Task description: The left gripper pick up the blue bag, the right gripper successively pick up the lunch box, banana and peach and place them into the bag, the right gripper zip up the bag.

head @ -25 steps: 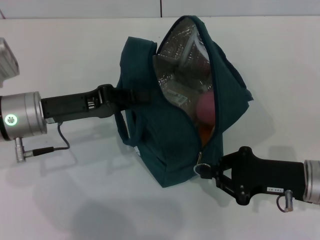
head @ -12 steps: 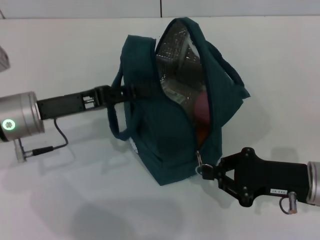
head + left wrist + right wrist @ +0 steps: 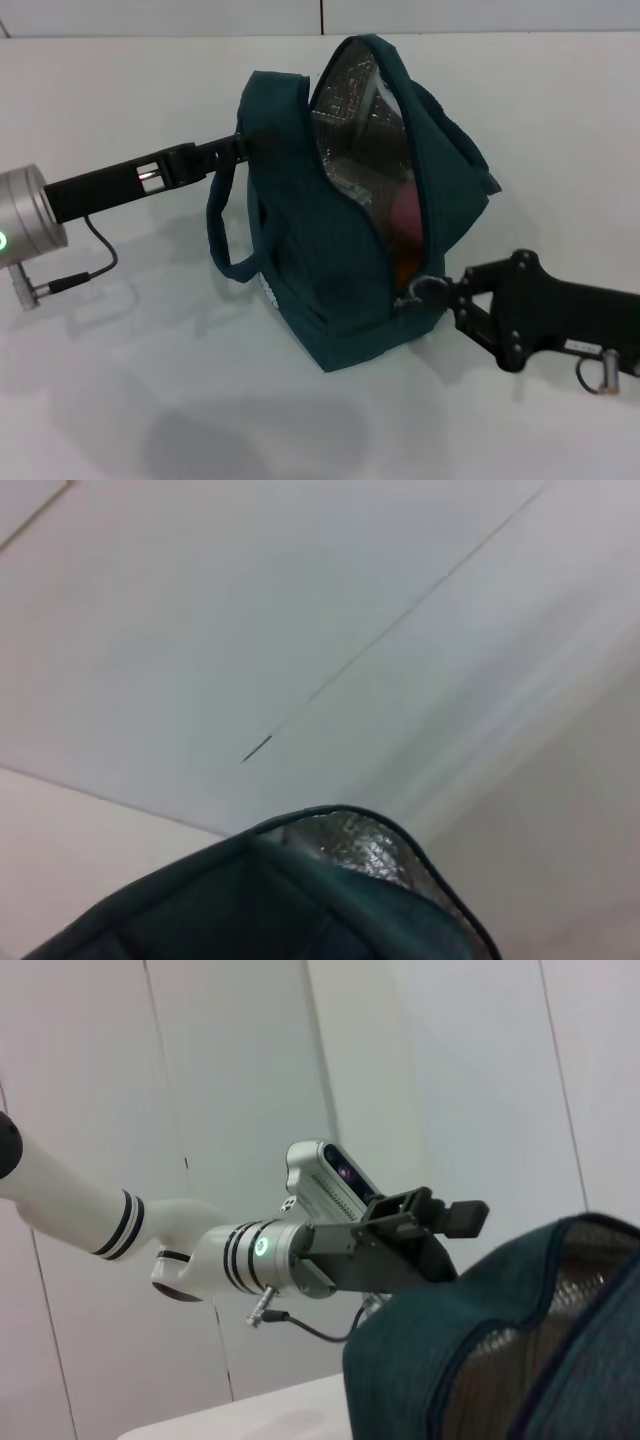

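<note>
Teal fabric gapes along the top of the blue bag [image 3: 340, 250] standing mid-table [image 3: 120, 400] — the peach [image 3: 405, 212] shows pink inside against the foil. The left gripper [image 3: 243, 148] is opening at the bag's upper left edge, while the right gripper [image 3: 432, 290] pinches the zipper pull [image 3: 428, 287] at the opening's low end.

This looks like a robot lab or test cell rather than a home. The surface [image 3: 120, 400] is plain white and bare, and a thin panel seam runs up the pale wall [image 3: 322, 15] at twelve o'clock. The right wrist view shows tall white wall panels [image 3: 230, 1090] with vertical joints behind a white robot arm [image 3: 90, 1210] with a lit green indicator.
</note>
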Motion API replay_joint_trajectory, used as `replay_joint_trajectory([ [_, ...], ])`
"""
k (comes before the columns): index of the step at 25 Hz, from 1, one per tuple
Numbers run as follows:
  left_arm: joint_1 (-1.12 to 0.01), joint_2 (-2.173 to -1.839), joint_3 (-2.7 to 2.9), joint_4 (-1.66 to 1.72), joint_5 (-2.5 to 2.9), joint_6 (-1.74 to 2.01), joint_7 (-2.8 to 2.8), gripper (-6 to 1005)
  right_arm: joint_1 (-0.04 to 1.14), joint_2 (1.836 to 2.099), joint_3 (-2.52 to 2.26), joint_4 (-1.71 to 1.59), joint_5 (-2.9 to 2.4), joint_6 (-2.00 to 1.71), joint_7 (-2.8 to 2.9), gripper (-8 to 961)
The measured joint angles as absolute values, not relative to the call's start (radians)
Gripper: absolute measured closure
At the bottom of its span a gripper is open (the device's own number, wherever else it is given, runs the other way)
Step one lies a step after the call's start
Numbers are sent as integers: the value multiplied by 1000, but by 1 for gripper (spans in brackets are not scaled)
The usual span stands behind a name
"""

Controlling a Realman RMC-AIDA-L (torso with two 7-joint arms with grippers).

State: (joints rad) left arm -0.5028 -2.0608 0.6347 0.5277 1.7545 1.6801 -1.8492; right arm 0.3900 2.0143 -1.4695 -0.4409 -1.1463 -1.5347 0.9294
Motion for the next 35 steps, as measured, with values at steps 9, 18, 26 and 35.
replay_joint_trajectory([
  [9,-468,-2053,634,529,1627,1681,-1731,118,473,2027,-1479,-499,-1026,-1515,925,936],
  [18,-435,-2038,633,529,1568,1696,-1698,123,554,2028,-1482,-565,-952,-1442,930,933],
  [26,-394,-2020,634,554,1566,1703,-1696,124,695,2027,-1524,-558,-957,-1341,931,931],
  [35,-332,-2015,571,580,1580,1696,-1693,124,758,2028,-1663,-578,-919,-1274,928,928],
])
